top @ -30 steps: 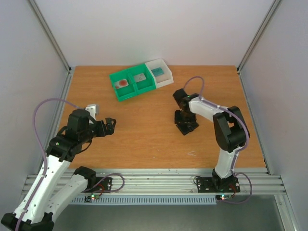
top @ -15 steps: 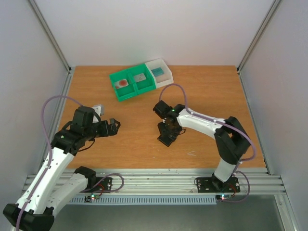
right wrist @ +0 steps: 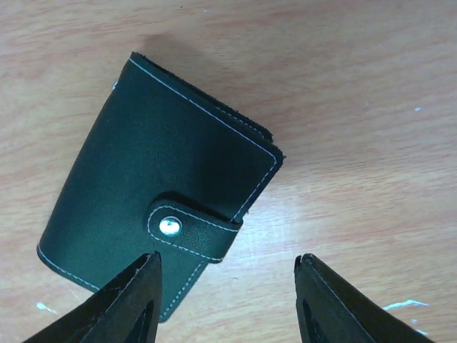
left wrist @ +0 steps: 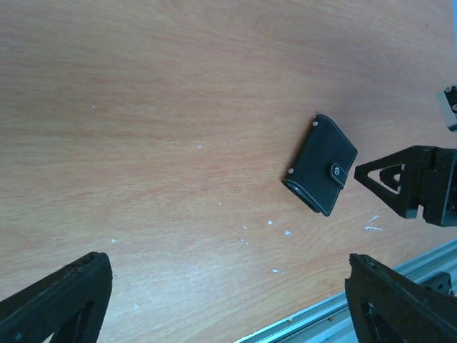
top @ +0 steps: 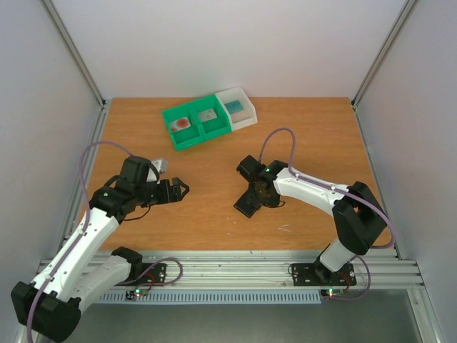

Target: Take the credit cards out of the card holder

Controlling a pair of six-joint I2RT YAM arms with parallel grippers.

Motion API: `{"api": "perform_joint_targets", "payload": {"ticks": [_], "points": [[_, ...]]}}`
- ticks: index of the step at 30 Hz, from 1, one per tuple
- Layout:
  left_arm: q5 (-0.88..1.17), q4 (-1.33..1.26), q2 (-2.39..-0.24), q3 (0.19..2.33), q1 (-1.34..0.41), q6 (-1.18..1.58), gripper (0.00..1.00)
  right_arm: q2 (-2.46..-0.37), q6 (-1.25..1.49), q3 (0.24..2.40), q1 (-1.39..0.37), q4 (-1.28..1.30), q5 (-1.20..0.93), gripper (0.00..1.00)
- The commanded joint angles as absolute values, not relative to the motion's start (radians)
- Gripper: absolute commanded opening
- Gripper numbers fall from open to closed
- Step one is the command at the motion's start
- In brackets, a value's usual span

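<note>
Card holder (right wrist: 157, 186) closed on scuffed wooden table (top: 307, 143), white walls (top: 214, 43)

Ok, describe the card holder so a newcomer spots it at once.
On the wooden table, look under the right pincer. The card holder lies flat there: small, black, white-stitched, snapped shut, unlike the green and white bins farther back.

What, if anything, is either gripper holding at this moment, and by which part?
Nothing is held. The closed card holder lies on the table, the right gripper open over its clasp side, the left gripper open and empty.
</note>
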State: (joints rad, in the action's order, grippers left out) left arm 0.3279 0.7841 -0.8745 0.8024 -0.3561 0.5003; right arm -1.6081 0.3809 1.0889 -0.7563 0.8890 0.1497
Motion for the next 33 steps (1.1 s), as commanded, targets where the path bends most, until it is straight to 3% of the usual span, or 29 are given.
{"api": "perform_joint_targets", "payload": {"ticks": [1, 14, 22, 33], "points": [[0.380, 0.704, -0.880, 0.774, -0.368, 0.510, 0.89, -1.614, 0.532, 1.062, -0.758, 0.771, 0.165, 0.53], [0.417, 0.647, -0.873, 0.703, -0.378, 0.553, 0.83, -1.779, 0.424, 1.111, -0.758, 0.696, 0.183, 0.54], [0.420, 0.643, -0.879, 0.698, -0.379, 0.558, 0.83, -1.817, 0.243, 1.130, -0.763, 0.577, 0.058, 0.54], [0.386, 0.633, -0.854, 0.675, -0.379, 0.596, 0.83, -1.794, 0.429, 1.252, -0.811, 0.877, 0.169, 0.51]]}}
